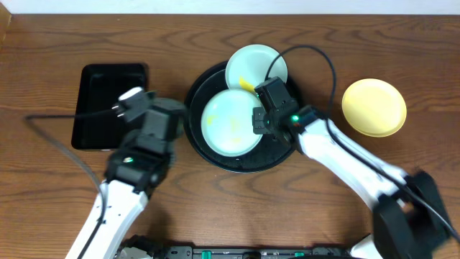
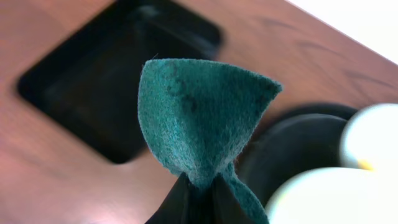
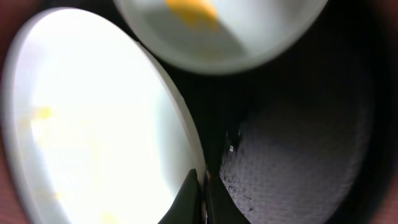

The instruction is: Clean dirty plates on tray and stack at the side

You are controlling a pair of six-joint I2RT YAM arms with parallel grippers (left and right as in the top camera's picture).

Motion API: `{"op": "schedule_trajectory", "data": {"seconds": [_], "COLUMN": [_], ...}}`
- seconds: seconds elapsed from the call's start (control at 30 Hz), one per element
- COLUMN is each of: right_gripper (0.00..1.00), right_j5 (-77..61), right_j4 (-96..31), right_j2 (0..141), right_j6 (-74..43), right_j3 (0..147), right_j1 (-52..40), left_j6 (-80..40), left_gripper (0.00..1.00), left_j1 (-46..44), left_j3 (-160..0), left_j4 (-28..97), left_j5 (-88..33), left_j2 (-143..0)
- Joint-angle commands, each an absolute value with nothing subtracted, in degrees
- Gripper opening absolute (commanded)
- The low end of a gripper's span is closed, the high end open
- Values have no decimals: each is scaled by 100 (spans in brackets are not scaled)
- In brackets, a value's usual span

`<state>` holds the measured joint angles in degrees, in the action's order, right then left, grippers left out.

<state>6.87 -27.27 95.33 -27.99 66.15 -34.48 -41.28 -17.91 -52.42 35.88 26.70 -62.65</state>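
The large round black tray [image 1: 200, 137] holds two light blue plates. One plate [image 1: 230, 122] has faint yellow smears and my right gripper [image 1: 256, 121] is shut on its right rim, tilting it; it also shows in the right wrist view [image 3: 93, 124]. The second light blue plate [image 1: 255, 65] leans on the tray's far rim with a yellow-orange smear. A pale yellow plate [image 1: 374, 106] lies on the table at the right. My left gripper [image 2: 199, 193] is shut on a green scrub pad [image 2: 199, 112], left of the tray.
A smaller rectangular black tray [image 1: 108, 104] sits at the left on the wooden table. Cables run across the table from both arms. The tray's textured floor [image 3: 298, 143] is bare on its right side.
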Motion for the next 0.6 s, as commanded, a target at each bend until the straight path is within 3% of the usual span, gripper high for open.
{"op": "schedule_trajectory", "data": {"seconds": [0.0,0.13,0.33,0.57], "right_gripper": [1,1,1,1], "right_j5": [1955,3638,5489,5867], "right_j4": [-2672,-2536,-1594,-287], "right_j2": [8862,8355,8097,8101], "right_j6": [-1887,-812,1793,4108], "right_j3": [6674,6674,6674,6674], "right_j1": [-3605,-3820,-4134,-4506], "left_j6": [-4071,-4075,-4075,-4073], "left_gripper": [7,7,8,7], "left_j1": [-1227,-574,-84,-67], "left_j3": [-5203,-5196,-5188,-5186], "left_j4": [3887,4235,4235,4239], "left_j5": [2482,2447,1992,1992], "left_j2": [-6069,-6062,-6062,-6066]}}
